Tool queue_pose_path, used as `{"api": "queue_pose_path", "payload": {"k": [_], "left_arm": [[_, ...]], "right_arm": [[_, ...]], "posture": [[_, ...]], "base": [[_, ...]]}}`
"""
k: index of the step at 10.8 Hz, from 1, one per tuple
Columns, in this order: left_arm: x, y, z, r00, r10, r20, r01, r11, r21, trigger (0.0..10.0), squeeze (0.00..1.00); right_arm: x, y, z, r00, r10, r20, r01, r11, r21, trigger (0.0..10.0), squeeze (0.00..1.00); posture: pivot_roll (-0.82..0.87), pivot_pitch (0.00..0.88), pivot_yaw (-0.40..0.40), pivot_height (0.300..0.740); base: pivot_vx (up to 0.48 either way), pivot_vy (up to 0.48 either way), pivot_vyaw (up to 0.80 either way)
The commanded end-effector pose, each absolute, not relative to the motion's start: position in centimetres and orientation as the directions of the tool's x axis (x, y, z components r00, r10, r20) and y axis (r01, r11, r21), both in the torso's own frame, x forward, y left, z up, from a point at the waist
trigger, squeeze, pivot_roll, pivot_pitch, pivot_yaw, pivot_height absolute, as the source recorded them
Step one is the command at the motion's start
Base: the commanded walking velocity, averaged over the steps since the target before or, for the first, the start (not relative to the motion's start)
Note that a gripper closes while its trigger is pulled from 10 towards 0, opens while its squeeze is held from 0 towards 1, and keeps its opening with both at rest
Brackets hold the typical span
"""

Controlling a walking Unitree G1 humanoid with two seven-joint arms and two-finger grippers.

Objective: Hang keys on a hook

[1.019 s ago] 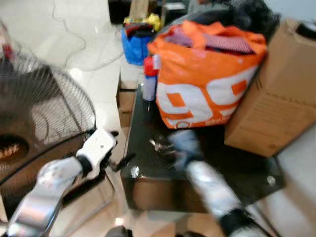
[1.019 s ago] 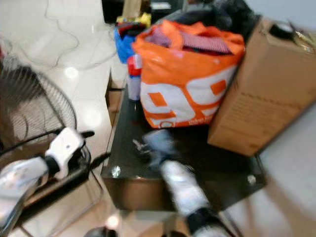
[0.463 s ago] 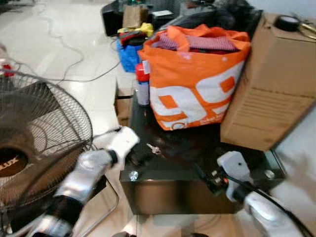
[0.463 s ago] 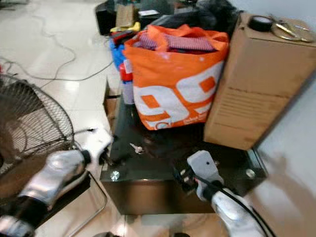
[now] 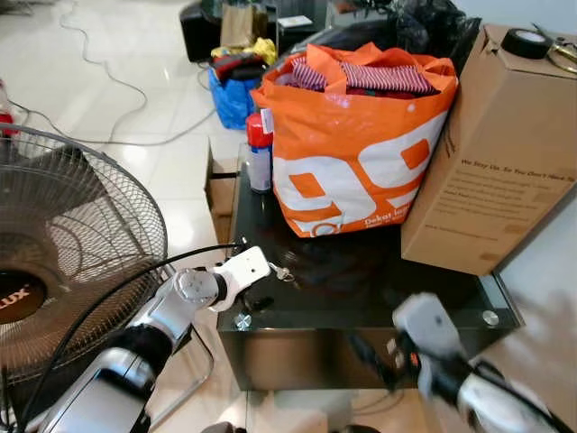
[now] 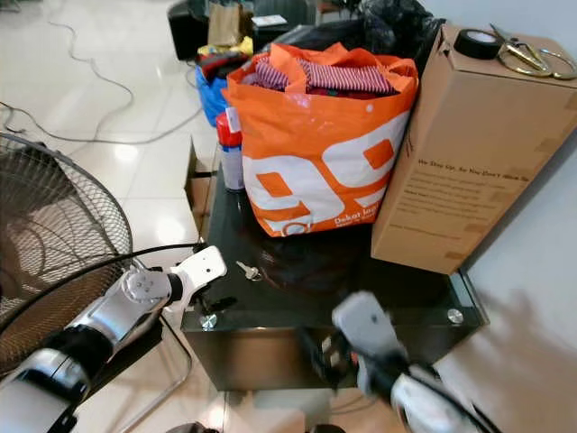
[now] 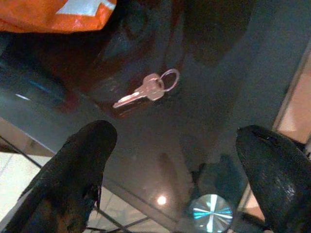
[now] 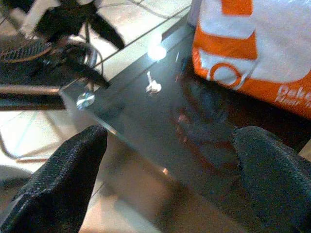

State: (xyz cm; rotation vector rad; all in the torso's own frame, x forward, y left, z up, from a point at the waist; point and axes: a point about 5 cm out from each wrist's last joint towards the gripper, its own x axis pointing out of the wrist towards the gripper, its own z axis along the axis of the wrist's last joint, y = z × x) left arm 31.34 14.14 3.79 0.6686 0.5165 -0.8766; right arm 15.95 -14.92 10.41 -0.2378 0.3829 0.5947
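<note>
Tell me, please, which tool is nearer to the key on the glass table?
Left. The left tool hovers open right beside the key; the right tool hangs open off the table's front edge, farther away.

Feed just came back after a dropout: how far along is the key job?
Nothing looks done: the key lies flat on the dark glass table, ungrasped. In hand: the left gripper hovers open just short of it. The right gripper is open, empty, at the table's front edge. Left: grasp, lift, hang; no hook is visible.
</note>
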Motion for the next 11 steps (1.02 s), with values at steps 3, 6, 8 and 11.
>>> {"api": "queue_pose_path", "payload": {"k": [3,6,8,11], "left_arm": [[32.6,14.1,4.2,0.609,-0.458,-0.647,0.791,0.404,0.459,10.0,0.0],[32.3,12.5,4.6,0.624,-0.557,-0.548,0.774,0.341,0.534,10.0,0.0],[31.8,12.2,4.0,0.616,-0.561,-0.553,0.774,0.301,0.557,10.0,0.0],[31.5,12.6,3.0,0.612,-0.518,-0.597,0.779,0.264,0.569,10.0,0.0]], "right_arm": [[14.5,-14.1,11.2,0.751,0.514,-0.415,-0.59,0.804,-0.074,10.0,0.0],[14.1,-13.8,11.5,0.758,0.502,-0.417,-0.58,0.811,-0.078,10.0,0.0],[13.7,-13.4,11.7,0.762,0.499,-0.413,-0.572,0.817,-0.067,10.0,0.0],[13.9,-13.1,12.0,0.769,0.503,-0.395,-0.567,0.822,-0.059,10.0,0.0]], "posture": [[-0.28,0.142,0.002,0.74],[-0.28,0.157,-0.012,0.74],[-0.28,0.164,-0.015,0.74],[-0.28,0.184,-0.017,0.74]], "base": [[0.0,0.0,0.0],[0.0,0.0,0.0],[0.0,0.0,0.0],[0.0,0.0,0.0]]}}
